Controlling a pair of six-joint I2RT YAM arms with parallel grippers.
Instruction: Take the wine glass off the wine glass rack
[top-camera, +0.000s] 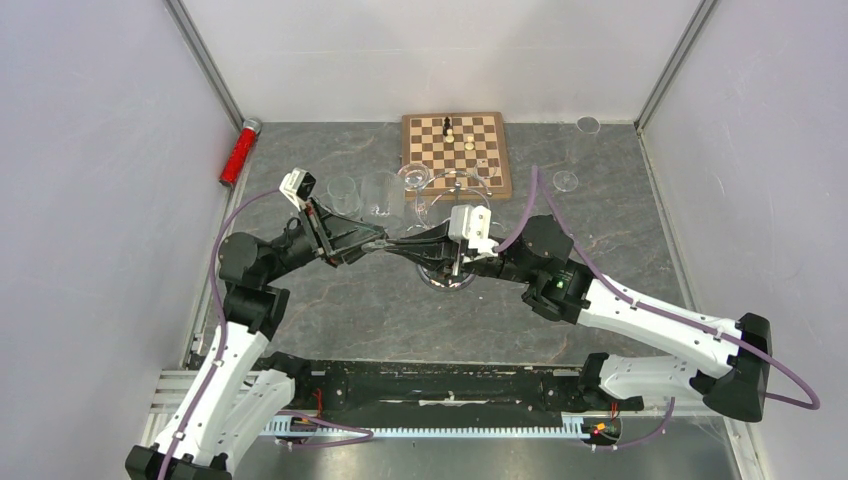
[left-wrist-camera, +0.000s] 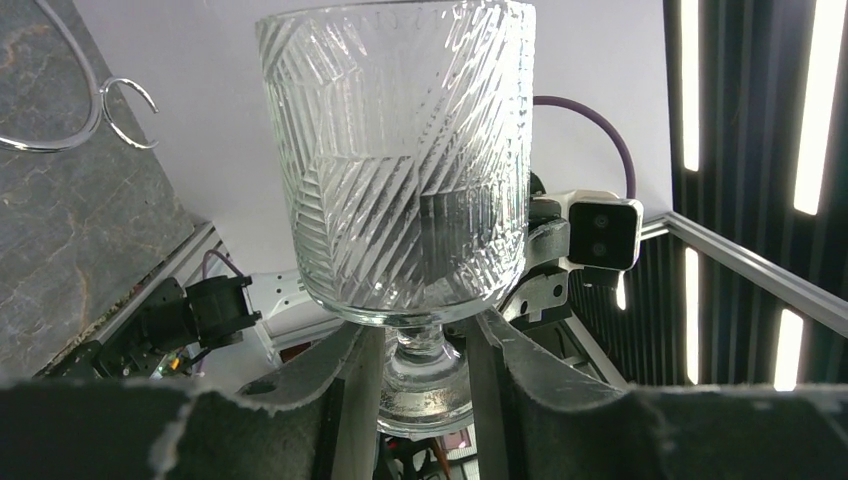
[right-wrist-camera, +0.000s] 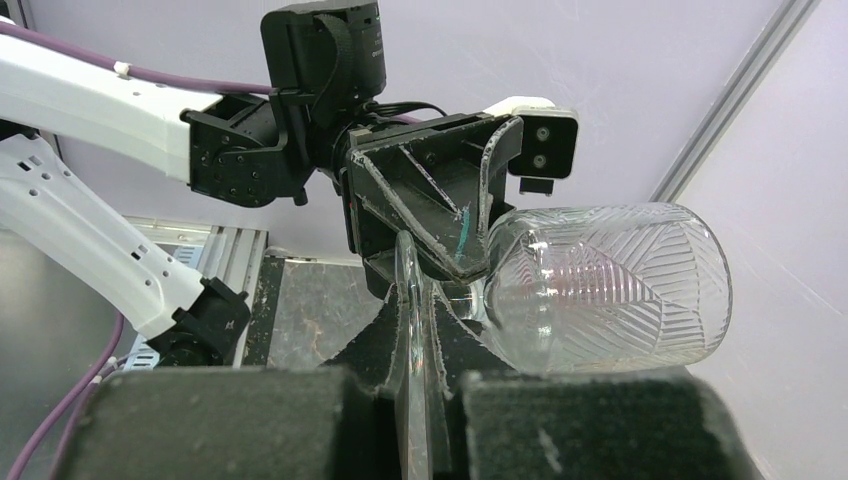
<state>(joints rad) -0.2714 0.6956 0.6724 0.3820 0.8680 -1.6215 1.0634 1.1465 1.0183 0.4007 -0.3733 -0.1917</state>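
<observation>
**Wine glass crosswise between two sets of jaws**

Holding the wine glass (right-wrist-camera: 600, 285) above the counter (top-camera: 350, 310) at mid-frame of the top view, just left of the wine glass rack (top-camera: 445, 283) and, by the look of it, free of the chrome loops. Gripping it by the foot (right-wrist-camera: 410, 330) with the right jaws, shut flat on that thin disc, seen edge-on at lower centre of the right wrist view. Straddling the stem (left-wrist-camera: 420, 345) with the left jaws, one on each side, standing partly open. Cannot tell whether either side presses the glass, so not counting this as a second hold.

Reading the long axis as running from the foot, through the stem, out to the bowl (left-wrist-camera: 400, 160), square across the reach of both sets of jaws. Pointing up the frame in the left wrist view, rightward in the right wrist view. Meeting nose to nose at the stem, one from the left of the top view and one from the right, with neither arm nearer than the other.

Judging the next move as a square pinch on the stem just under the bowl, ahead of any release at the foot. Expecting a twist or slip of the smooth glass otherwise.
</observation>
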